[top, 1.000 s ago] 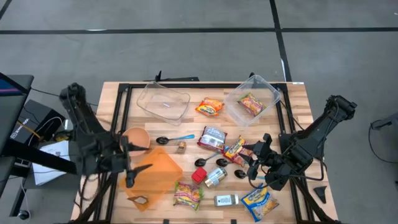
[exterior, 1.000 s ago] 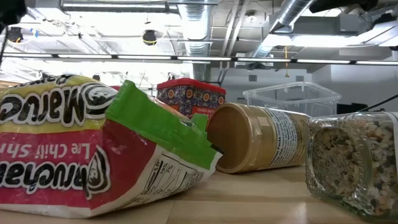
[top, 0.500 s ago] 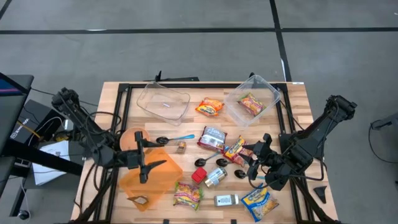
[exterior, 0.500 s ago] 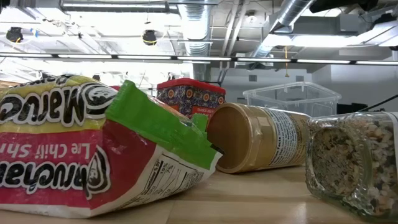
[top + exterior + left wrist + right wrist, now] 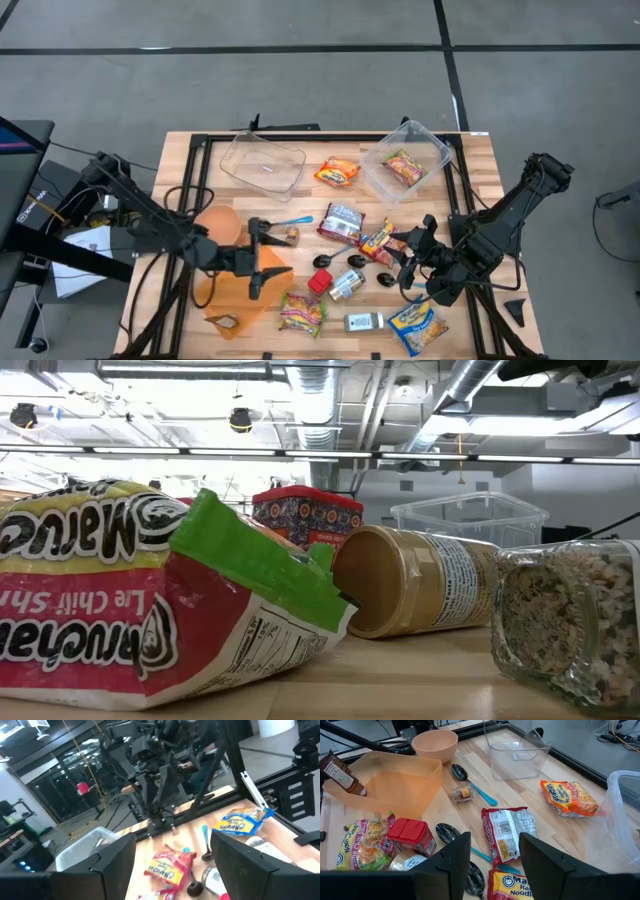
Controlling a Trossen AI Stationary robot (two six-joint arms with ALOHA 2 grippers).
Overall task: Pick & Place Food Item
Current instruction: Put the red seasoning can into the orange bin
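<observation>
Food lies scattered on the wooden table [image 5: 480, 160]: a silver pouch [image 5: 342, 222], ramen packets [image 5: 338, 172] [image 5: 302, 312] [image 5: 378, 240], a red tin [image 5: 319, 282], a peanut butter jar [image 5: 347, 285] on its side and a yellow-blue bag [image 5: 412, 325]. My left gripper [image 5: 262, 258] [image 5: 172, 845] hangs open and level over the orange bin [image 5: 235, 295], its fingers pointing toward the table's right edge, with nothing between them. My right gripper [image 5: 412, 252] [image 5: 495, 850] waits open above the table's right half, slanting down toward the silver pouch [image 5: 507, 827]. Neither gripper shows in the low view.
A pink bowl [image 5: 218, 222] stands beside the orange bin. Two clear tubs stand at the back, one bare [image 5: 263, 163] and one [image 5: 425, 150] with a ramen packet [image 5: 403, 166] lying in it. A blue-handled spoon [image 5: 280, 223], black spoons [image 5: 325, 261], a small jar [image 5: 344, 284] and a grain jar [image 5: 570, 620] lie among the food.
My left gripper has swung from the table's left edge toward its right edge, across the orange bin, sinking a little and staying open. The pink bowl, partly covered by the arm before, now shows almost whole. The right arm and the food have kept still.
</observation>
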